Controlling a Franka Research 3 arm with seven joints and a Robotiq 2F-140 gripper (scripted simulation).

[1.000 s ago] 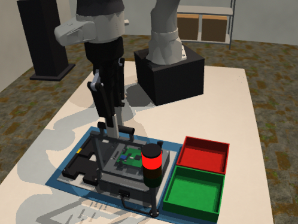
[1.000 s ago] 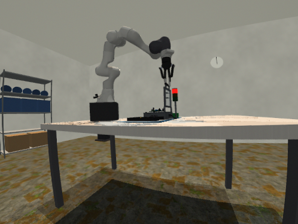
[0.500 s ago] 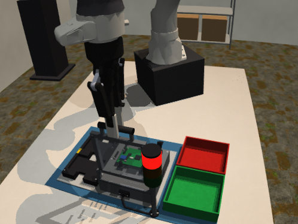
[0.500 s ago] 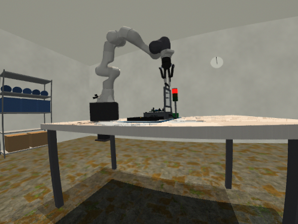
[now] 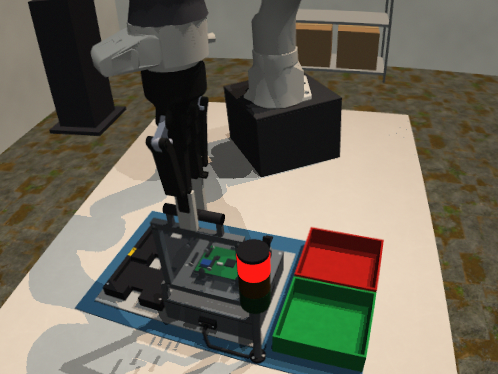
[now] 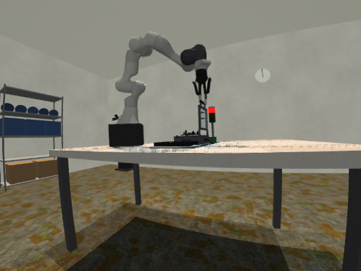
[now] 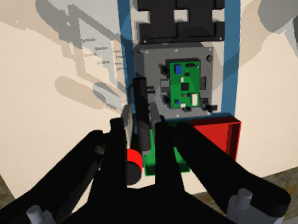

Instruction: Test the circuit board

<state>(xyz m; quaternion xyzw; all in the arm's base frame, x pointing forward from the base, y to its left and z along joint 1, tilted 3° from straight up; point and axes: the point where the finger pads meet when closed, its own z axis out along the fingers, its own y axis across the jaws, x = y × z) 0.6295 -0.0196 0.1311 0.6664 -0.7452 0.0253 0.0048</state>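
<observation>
The green circuit board [image 5: 220,261] lies face up on the tester plate [image 5: 227,280]; it also shows in the wrist view [image 7: 184,86]. The tester lid [image 5: 167,252] stands raised, with its black handle [image 5: 198,216] at the top. My gripper [image 5: 188,212] is at the handle, its fingers only slightly apart on either side of the bar [image 7: 140,119] and not clamping it. The signal tower [image 5: 253,274] shows red. The red bin [image 5: 340,257] and the green bin [image 5: 325,320] stand right of the tester, both empty.
The black tray [image 5: 132,270] lies left of the tester on the blue mat, with its pockets empty. The robot's black base block [image 5: 282,122] stands at the back of the table. From the side, the gripper [image 6: 201,95] hangs just above the upright lid.
</observation>
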